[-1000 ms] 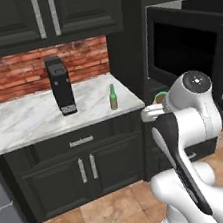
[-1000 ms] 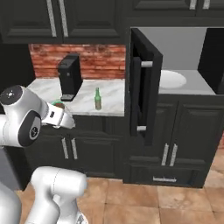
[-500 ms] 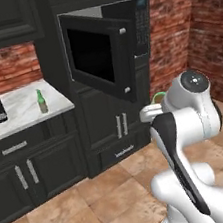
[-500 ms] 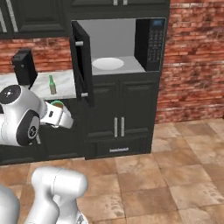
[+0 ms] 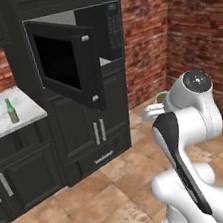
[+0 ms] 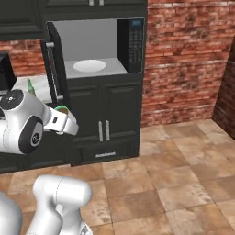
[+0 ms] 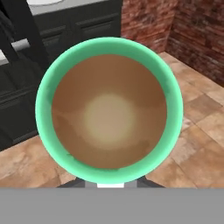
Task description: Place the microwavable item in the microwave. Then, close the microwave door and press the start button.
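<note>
Before open microwave (image 6: pixel 96 50) | gripper (image 6: pixel 64 120) clamps green-rimmed cup (image 7: pixel 109 109) | keypad writing unreadable

At the left edge of the left base view, a white marble counter (image 5: pixel 18 115) carries a green bottle (image 5: pixel 12 110). In the right base view's upper middle, the grey microwave floor (image 6: pixel 114 68) bears a white turntable (image 6: pixel 89 65).

Glossy white rounded arm (image 5: pixel 196 121) with dark joints.
</note>
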